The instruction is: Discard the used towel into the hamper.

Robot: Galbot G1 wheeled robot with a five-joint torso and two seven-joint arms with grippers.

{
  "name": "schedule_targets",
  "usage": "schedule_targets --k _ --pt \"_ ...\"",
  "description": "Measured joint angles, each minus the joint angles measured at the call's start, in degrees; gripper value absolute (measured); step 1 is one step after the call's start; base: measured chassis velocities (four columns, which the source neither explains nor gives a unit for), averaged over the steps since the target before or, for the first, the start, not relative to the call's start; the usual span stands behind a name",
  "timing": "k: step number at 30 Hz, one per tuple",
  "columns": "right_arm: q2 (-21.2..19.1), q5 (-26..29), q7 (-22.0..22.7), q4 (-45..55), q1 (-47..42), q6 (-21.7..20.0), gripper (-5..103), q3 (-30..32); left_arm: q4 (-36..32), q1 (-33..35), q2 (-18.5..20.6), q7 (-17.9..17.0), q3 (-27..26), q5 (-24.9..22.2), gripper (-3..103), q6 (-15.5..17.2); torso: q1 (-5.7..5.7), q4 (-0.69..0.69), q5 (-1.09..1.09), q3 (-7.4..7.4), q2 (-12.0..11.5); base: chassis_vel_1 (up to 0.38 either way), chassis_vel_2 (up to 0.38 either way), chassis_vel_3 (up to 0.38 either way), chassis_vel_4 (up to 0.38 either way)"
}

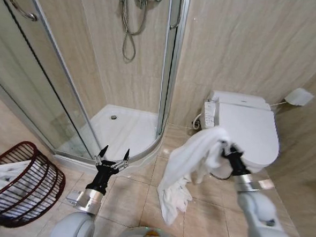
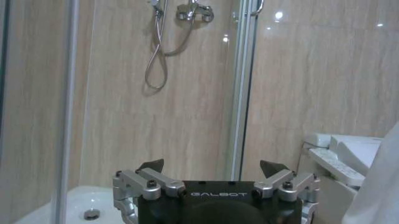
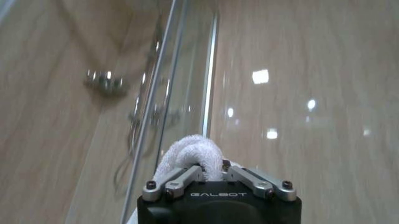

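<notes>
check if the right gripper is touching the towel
Touching. The right wrist view shows the right gripper shut on a fold of the white towel; in the head view the towel hangs from it.

A white towel [image 1: 190, 163] of soft, nubbly terry cloth is seen, its looped pile rough in the right wrist view. The hamper [image 1: 22, 188] is made of dark red-brown open wire. The wall tiles [image 1: 243, 43] are glossy and smooth, with light spots reflected. The toilet lid [image 1: 248, 129] looks like smooth white plastic. Glass and polished metal are shown on the shower door [image 1: 169, 60].
</notes>
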Motion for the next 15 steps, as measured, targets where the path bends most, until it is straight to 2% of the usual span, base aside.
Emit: schedule_targets --k 2,3,7,8,12,15 --pt "-1.3 3.1 1.3 4.0 -0.2 -1.1 5 4.1 0.0 0.0 0.0 0.0 0.0 0.0 100 0.0 0.0 -0.01 0.0 0.0 0.0 0.0 0.0 0.0 0.0" --pt "-1.3 3.1 1.3 4.0 -0.2 -1.1 5 4.1 0.0 0.0 0.0 0.0 0.0 0.0 100 0.0 0.0 -0.01 0.0 0.0 0.0 0.0 0.0 0.0 0.0" --pt "-3.4 5.1 6.7 7.5 0.9 -1.7 5 7.4 0.0 0.0 0.0 0.0 0.0 0.0 100 0.0 0.0 0.0 -0.02 0.0 0.0 0.0 0.0 0.0 0.0" --pt "-3.4 5.1 6.7 7.5 0.9 -1.7 5 7.4 0.0 0.0 0.0 0.0 0.0 0.0 100 0.0 0.0 0.0 -0.02 0.0 0.0 0.0 0.0 0.0 0.0" --pt "-4.2 4.0 12.0 6.7 1.5 1.7 5 8.6 0.0 0.0 0.0 0.0 0.0 0.0 100 0.0 0.0 0.01 0.02 0.0 0.0 0.0 0.0 0.0 0.0" --pt "-4.0 3.6 12.7 7.1 0.8 2.4 5 9.7 0.0 0.0 0.0 0.0 0.0 0.0 100 0.0 0.0 0.0 0.0 0.0 0.0 0.0 0.0 0.0 0.0"
